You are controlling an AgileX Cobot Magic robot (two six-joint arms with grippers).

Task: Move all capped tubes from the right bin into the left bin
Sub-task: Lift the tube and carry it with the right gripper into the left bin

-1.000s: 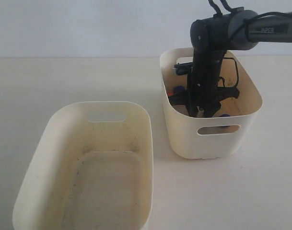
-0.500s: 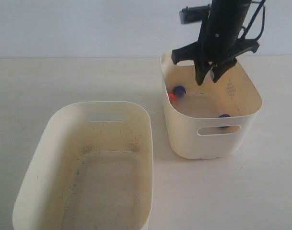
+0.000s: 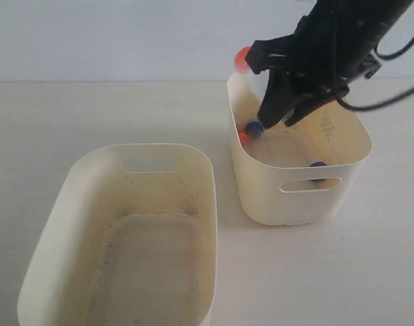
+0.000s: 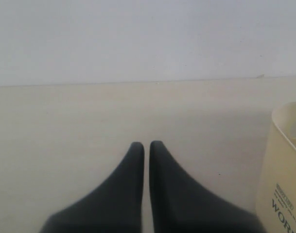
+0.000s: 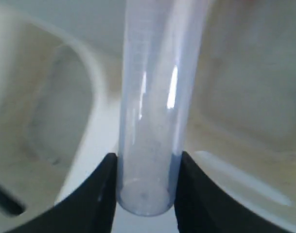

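My right gripper (image 3: 274, 102) hangs above the right bin (image 3: 261, 193), shut on a capped tube (image 3: 255, 78) whose orange cap (image 3: 242, 60) sticks out past the bin's far left corner. The right wrist view shows the clear tube (image 5: 148, 111) clamped at its base by my right gripper (image 5: 147, 170). Three tubes lie in the right bin: a blue cap (image 3: 254, 127) and an orange cap (image 3: 244, 138) at the left wall, and a blue cap (image 3: 318, 165) near the front. The left bin (image 3: 210, 197) holds nothing. My left gripper (image 4: 146, 145) is shut on nothing and is out of the exterior view.
A cream bin wall (image 4: 284, 165) with printed lettering stands just beside my left gripper over the pale table (image 4: 89, 111). In the exterior view the two bins sit close together, with a narrow gap of table (image 3: 223, 204) between them.
My right gripper has risen out of the right bin with an orange-capped tube and has tilted and shifted left. The other three tubes stay in the bin.
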